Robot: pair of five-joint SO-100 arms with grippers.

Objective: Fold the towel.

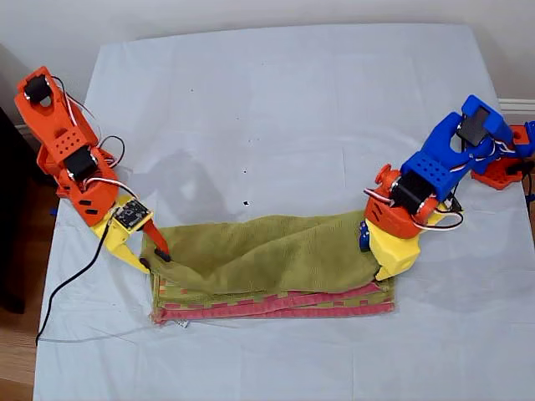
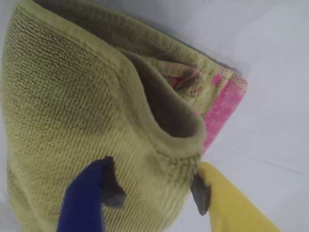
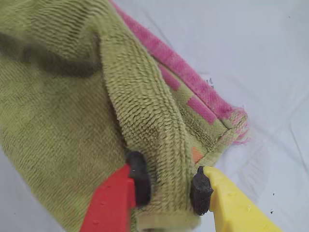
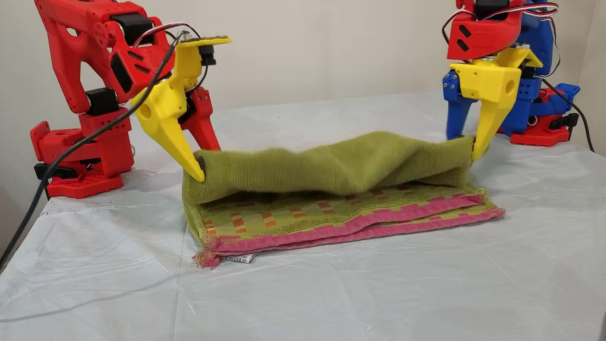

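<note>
The olive-green towel (image 1: pixel 276 259) lies near the table's front, folded over, with its pink hems (image 4: pixel 355 229) and orange checked band (image 4: pixel 307 208) lying flat underneath. A white tag (image 4: pixel 239 258) sticks out at one corner. My first gripper (image 2: pixel 157 193), blue and yellow, is shut on the raised fold's end at the exterior view's right (image 1: pixel 376 257). My second gripper (image 3: pixel 170 188), red and yellow, is shut on the other end at the exterior view's left (image 1: pixel 155 259). Between them the upper layer (image 4: pixel 331 166) hangs lifted above the lower layers.
A pale table sheet (image 1: pixel 292 109) covers the table. The red arm's base (image 4: pixel 80 156) stands at the other view's left, the blue arm's base (image 1: pixel 501 167) at the exterior view's right. A black cable (image 1: pixel 67 284) trails off the table's edge at the exterior view's left.
</note>
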